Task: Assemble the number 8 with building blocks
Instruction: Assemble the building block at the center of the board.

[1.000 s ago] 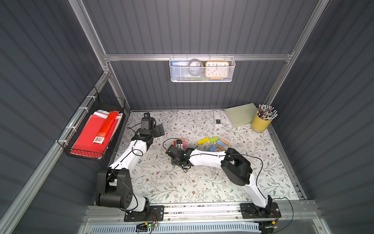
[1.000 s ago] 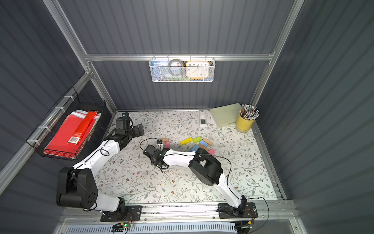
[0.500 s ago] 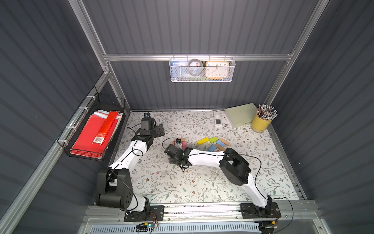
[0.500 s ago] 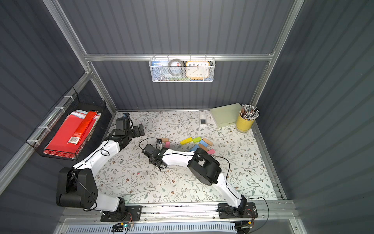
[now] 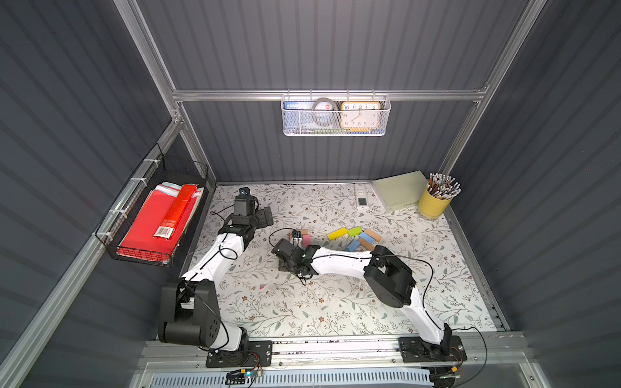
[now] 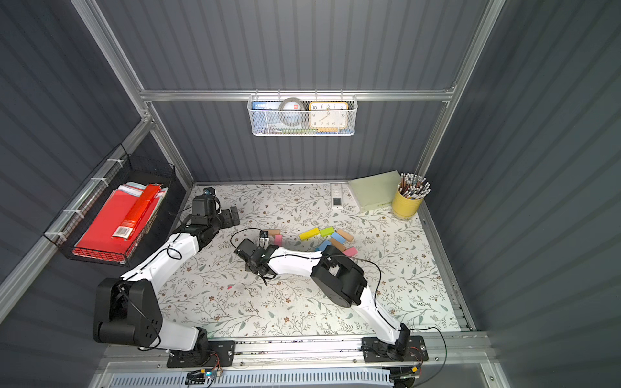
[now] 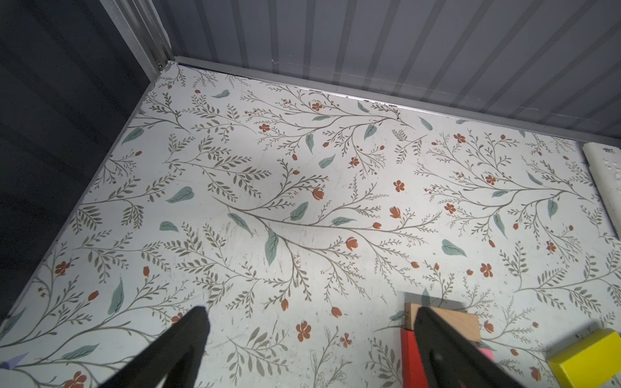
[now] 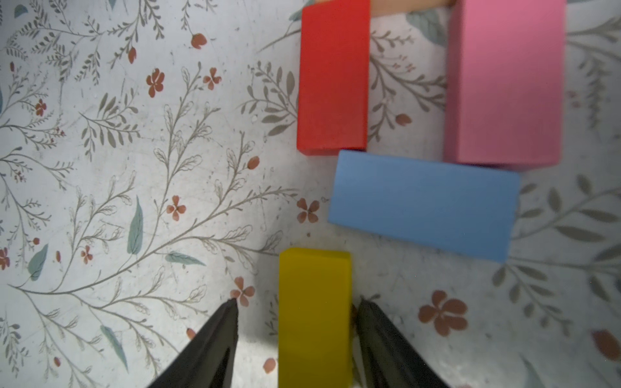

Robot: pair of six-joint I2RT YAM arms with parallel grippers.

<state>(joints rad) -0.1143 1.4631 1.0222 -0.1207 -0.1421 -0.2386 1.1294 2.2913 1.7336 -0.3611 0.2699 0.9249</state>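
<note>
In the right wrist view my right gripper [image 8: 299, 302] is open around a yellow block [image 8: 314, 275] lying flat on the table. One finger has a clear gap to it and the other stands close beside it. Beyond it lie a blue block [image 8: 423, 205] crosswise, a red block [image 8: 332, 77] and a pink block [image 8: 504, 80], part of the number 8. In both top views the right gripper [image 5: 293, 257] hides most of this figure. Loose blocks [image 5: 354, 235] lie to its right. My left gripper [image 5: 265, 215] [image 7: 311, 315] is open and empty at the back left.
A white remote [image 5: 362, 198], a pale green box [image 5: 398, 191] and a yellow pencil cup [image 5: 435, 203] stand along the back right. A wire basket of red folders [image 5: 151, 228] hangs on the left wall. A mesh basket with a clock [image 5: 336, 114] hangs on the back wall.
My right gripper's jaws have spread apart off the yellow block, which now lies on the table. The left arm has not moved.
</note>
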